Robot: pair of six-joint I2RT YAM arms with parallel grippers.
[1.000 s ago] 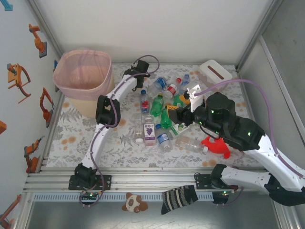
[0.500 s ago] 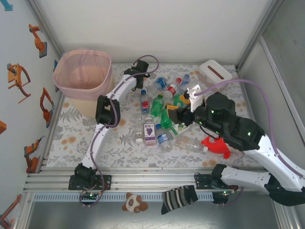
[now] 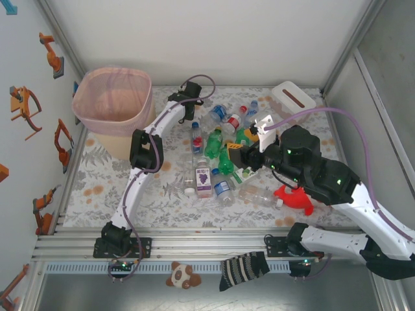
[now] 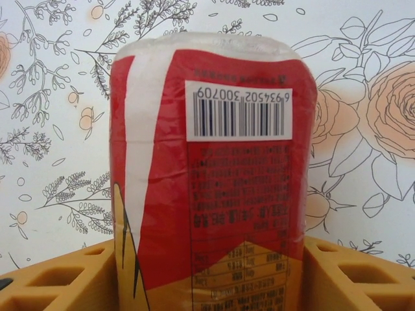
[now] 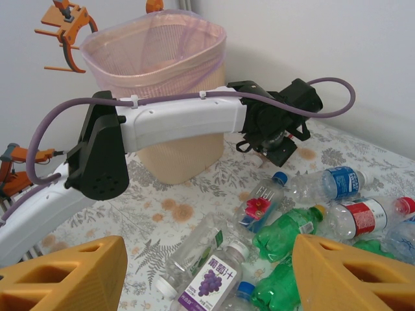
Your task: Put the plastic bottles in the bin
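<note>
A red-labelled plastic bottle stands lengthwise between the orange fingers of my left gripper, and both fingers press on its sides. From above, the left gripper is low over the far left of the bottle pile, just right of the cream bin with its pink liner. The right gripper hangs open above the pile with nothing between its fingers. Below it lie a grape-label bottle, a Fiji bottle, green bottles and another red-labelled one.
A red toy figure lies just right of the pile under the right arm. A white tissue box sits at the back right. The left arm spans the space in front of the bin. A striped sock lies on the near rail.
The left gripper has drawn in on the red-labelled bottle. The right arm has held still.
</note>
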